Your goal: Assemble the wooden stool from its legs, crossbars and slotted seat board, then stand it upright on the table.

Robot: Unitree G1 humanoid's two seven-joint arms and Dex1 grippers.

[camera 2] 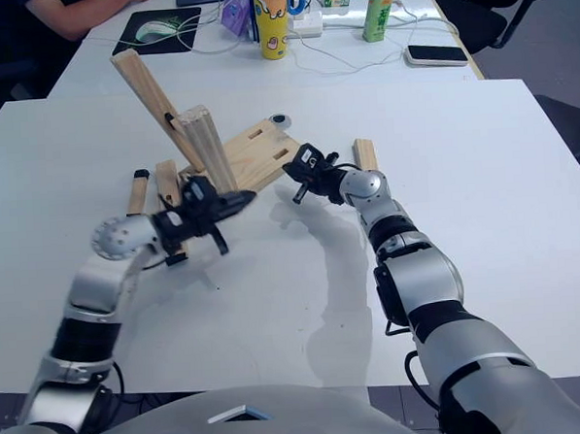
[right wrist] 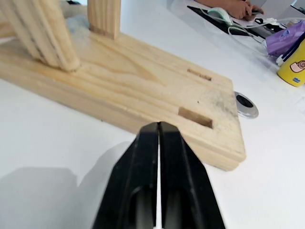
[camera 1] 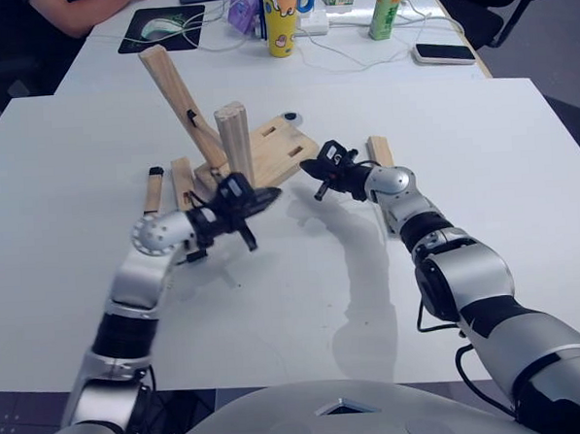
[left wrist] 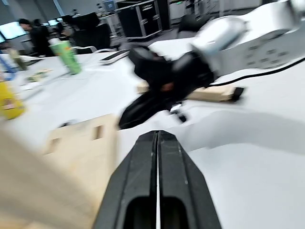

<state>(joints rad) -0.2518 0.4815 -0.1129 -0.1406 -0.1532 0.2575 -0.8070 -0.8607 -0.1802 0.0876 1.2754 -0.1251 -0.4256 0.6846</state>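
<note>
The slotted seat board (camera 1: 278,143) lies flat at the middle of the table, with a long tilted leg (camera 1: 181,101) and a shorter leg (camera 1: 234,137) standing in it. Two loose wooden pieces (camera 1: 152,191) (camera 1: 182,182) lie left of it, and another piece (camera 1: 379,151) to its right. My left gripper (camera 1: 267,193) is shut and empty, just in front of the board's near edge. My right gripper (camera 1: 309,165) is also shut and empty, close to the board's right corner and facing its open slot (right wrist: 195,117). The two grippers' tips sit a short gap apart.
A small grey disc (camera 1: 290,117) lies behind the board. On the far desk are a yellow cup (camera 1: 280,25), a green carton (camera 1: 386,8), a phone (camera 1: 444,51) and a mouse on a pad (camera 1: 160,27). Bare white tabletop (camera 1: 304,294) spreads in front.
</note>
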